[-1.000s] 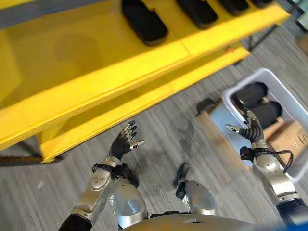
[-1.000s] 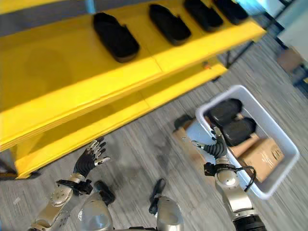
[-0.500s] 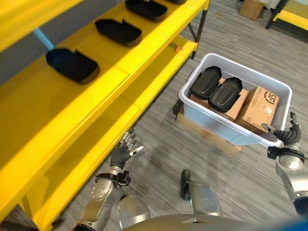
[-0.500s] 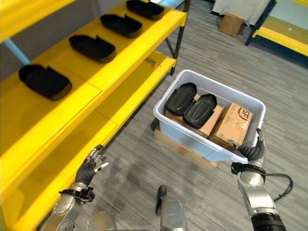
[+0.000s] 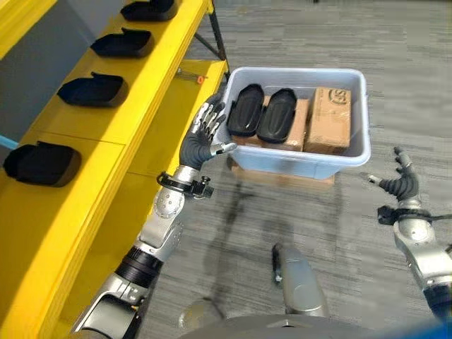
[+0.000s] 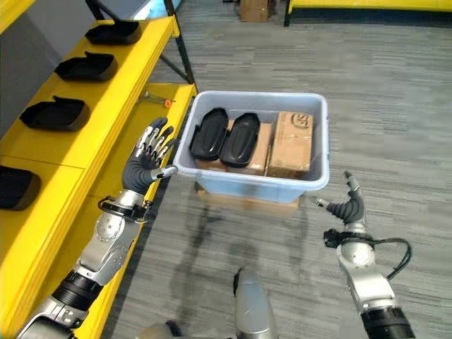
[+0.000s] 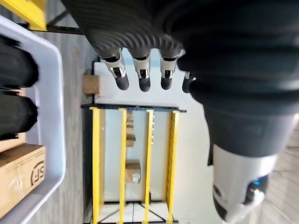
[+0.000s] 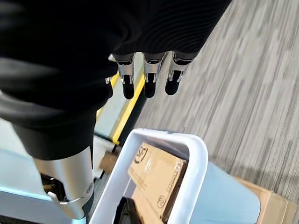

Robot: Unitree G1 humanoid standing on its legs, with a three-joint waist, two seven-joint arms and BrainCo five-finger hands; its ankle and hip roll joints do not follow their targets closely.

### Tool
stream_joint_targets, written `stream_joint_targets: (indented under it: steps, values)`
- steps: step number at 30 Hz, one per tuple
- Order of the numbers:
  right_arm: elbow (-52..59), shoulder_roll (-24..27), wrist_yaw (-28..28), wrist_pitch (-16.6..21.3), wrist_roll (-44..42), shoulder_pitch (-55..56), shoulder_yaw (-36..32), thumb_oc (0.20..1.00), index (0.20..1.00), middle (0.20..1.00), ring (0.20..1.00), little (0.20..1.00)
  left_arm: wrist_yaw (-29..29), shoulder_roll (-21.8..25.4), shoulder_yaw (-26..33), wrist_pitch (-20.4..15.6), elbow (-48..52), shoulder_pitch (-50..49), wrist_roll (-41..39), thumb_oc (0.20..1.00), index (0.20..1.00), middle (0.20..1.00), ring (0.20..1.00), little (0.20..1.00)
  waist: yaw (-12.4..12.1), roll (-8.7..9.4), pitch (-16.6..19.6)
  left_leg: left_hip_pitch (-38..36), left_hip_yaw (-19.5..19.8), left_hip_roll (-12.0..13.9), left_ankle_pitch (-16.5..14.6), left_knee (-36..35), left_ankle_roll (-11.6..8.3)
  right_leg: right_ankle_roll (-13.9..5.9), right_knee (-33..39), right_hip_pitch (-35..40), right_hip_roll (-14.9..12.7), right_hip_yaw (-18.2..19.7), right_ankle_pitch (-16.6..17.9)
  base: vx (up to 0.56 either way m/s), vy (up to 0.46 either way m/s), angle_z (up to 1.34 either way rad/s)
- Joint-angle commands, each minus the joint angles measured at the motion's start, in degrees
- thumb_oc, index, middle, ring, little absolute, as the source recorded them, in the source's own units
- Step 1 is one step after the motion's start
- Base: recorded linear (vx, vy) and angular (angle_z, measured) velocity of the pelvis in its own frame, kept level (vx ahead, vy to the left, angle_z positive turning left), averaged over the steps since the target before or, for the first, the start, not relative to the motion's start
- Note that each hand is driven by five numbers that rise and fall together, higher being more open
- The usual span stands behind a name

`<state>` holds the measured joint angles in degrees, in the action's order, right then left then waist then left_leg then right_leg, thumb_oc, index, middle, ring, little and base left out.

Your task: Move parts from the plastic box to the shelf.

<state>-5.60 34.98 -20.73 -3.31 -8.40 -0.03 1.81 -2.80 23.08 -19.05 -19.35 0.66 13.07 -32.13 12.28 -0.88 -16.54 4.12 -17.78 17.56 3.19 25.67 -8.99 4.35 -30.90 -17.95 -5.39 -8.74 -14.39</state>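
A part could be knocked against the wall of the plastic box point(image 6: 319, 145) or a cardboard carton point(image 6: 289, 143) dragged up if the reach is misjudged. Two black parts point(image 6: 224, 137) lie in the box, just beyond the spread, empty left hand point(image 6: 146, 164); the right hand point(image 6: 347, 207), relaxed and empty, is held well apart.

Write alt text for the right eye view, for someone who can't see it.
A pale plastic box on the grey floor holds two black parts lying on cardboard boxes, beside a yellow shelf carrying more black parts. The robot's open left hand is raised by the box's left wall; its open right hand hangs near the box's front right corner.
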Motion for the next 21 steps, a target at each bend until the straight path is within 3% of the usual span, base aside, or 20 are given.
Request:
stream_joint_targets:
  steps: [1, 2, 4, 5, 7, 11, 16, 21]
  values:
    - [2.1, 0.3, 1.7, 2.7, 1.6, -2.3, 1.2, 1.0, 1.0, 1.0, 1.0, 1.0, -0.7, 0.8, 4.2, 0.3, 2.9, -3.6, 2.1, 1.0, 1.0, 1.0, 1.0, 1.0, -0.8, 0.66, -1.7, 2.7, 3.2, -5.7, 1.7, -7.6, 4.39, -3.55, 15.6, 10.1, 1.1, 4.2, 7.3, 0.18, 0.163, -0.66]
    - [2.5, -0.2, 1.7, 1.9, 1.3, -2.3, 1.8, 1.0, 1.0, 1.0, 1.0, 1.0, -0.5, 0.7, 4.4, 1.4, 3.0, -4.3, 1.9, 1.0, 1.0, 1.0, 1.0, 1.0, -1.4, 0.75, -1.9, 3.7, 3.3, -5.7, 2.8, -11.6, 4.08, -3.83, 16.6, 11.2, 1.2, 4.2, 7.3, 0.2, 0.195, -0.89]
    - [3.8, -1.0, 0.9, 1.1, 0.7, -0.9, 2.4, 1.0, 1.0, 1.0, 1.0, 1.0, 0.6, 0.6, 4.5, 2.8, 2.6, -5.6, 2.5, 1.0, 1.0, 1.0, 1.0, 1.0, -1.8, 0.67, -2.2, 6.1, 3.2, -3.6, 7.8, -16.1, 2.64, -3.56, 17.6, 13.5, 1.4, 3.9, 7.0, 0.21, 0.199, -0.79]
    - [3.9, -1.1, 1.0, 1.1, 0.6, -0.6, 2.6, 1.0, 1.0, 1.0, 1.0, 1.0, 0.8, 0.6, 4.6, 2.9, 2.3, -6.0, 2.6, 1.0, 1.0, 1.0, 1.0, 1.0, -1.9, 0.79, -2.3, 6.5, 3.9, -3.5, 8.1, -16.3, 2.59, -3.57, 17.6, 13.9, 1.2, 4.2, 6.8, 0.23, 0.214, -0.35]
    - [2.8, -1.3, 2.1, 1.5, -0.6, 0.0, 3.3, 1.0, 1.0, 1.0, 1.0, 1.0, 2.3, 1.0, 5.6, 2.4, -0.1, -8.3, 2.3, 1.0, 1.0, 1.0, 1.0, 1.0, -2.9, 1.18, -2.4, 6.8, 5.7, -3.6, 5.0, -15.4, 3.33, -4.03, 17.2, 15.6, 0.3, 5.0, 6.1, 0.25, 0.262, -0.21]
    - [2.7, -2.4, 1.6, 0.9, -2.3, 1.3, 3.2, 1.0, 1.0, 1.0, 1.0, 1.0, 3.0, 1.6, 5.8, 1.9, -1.9, -9.7, 4.3, 1.0, 1.0, 1.0, 1.0, 1.0, -3.4, 1.23, -1.8, 2.5, 2.3, -5.7, -1.0, -17.8, 4.77, -6.41, 16.9, 16.1, -2.1, 2.8, 6.5, 0.18, 0.218, -0.58]
    - [2.4, -5.2, 1.7, 1.1, -0.5, 1.7, 4.5, 1.0, 1.0, 1.0, 1.0, 1.0, 3.0, 2.5, 6.5, 1.2, -0.9, -11.3, 4.3, 1.0, 1.0, 1.0, 1.0, 1.0, -4.9, 1.21, -0.8, -1.8, 1.8, -8.8, -3.0, -21.3, 6.29, -9.06, 19.6, 15.3, -3.7, 1.9, 9.9, 0.12, 0.125, -0.13]
    - [2.0, -6.1, 0.2, 1.3, 0.6, 1.0, 5.1, 1.0, 1.0, 1.0, 1.0, 1.0, 2.8, 3.0, 6.9, 1.7, 0.3, -12.6, 4.2, 1.0, 1.0, 1.0, 1.0, 1.0, -6.6, 1.68, -0.5, -1.7, 1.6, -9.2, -3.7, -21.1, 6.77, -9.41, 21.7, 15.8, -4.5, 0.6, 11.2, 0.06, 0.006, 0.08]
